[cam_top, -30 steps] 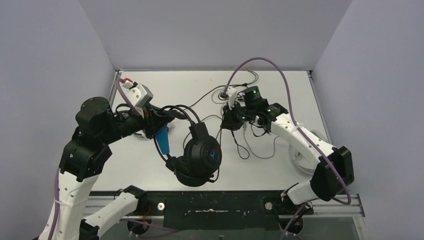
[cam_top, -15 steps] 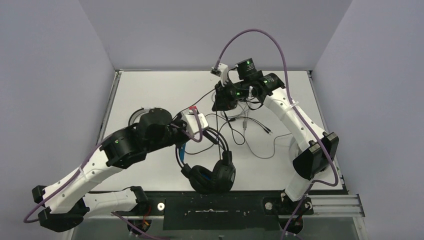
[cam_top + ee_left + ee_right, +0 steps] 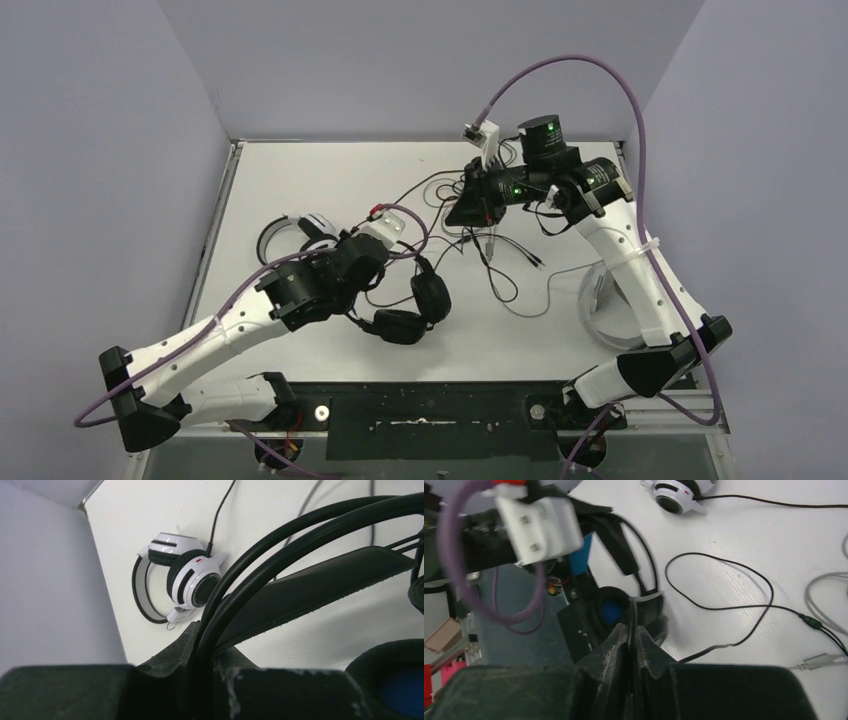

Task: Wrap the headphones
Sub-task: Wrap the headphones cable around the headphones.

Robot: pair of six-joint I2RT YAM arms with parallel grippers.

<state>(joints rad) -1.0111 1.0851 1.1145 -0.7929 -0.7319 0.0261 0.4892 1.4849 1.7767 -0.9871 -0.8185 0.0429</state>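
Your black headphones [image 3: 412, 312] have dropped low over the counter's [image 3: 300, 180] near centre. The left tool [image 3: 205, 647] clamps their headband. The right tool [image 3: 631, 630], pinching the cable [image 3: 631, 612], has swung farther off, likely drawing slack for wrapping.

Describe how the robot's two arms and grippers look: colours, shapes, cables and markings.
Both the left arm and the right arm have white shells and rounded black joints. A purple cable runs along each to a white camera block at the wrist. Green lights glow on the right arm's joints. The left gripper and right gripper are black and scuffed.
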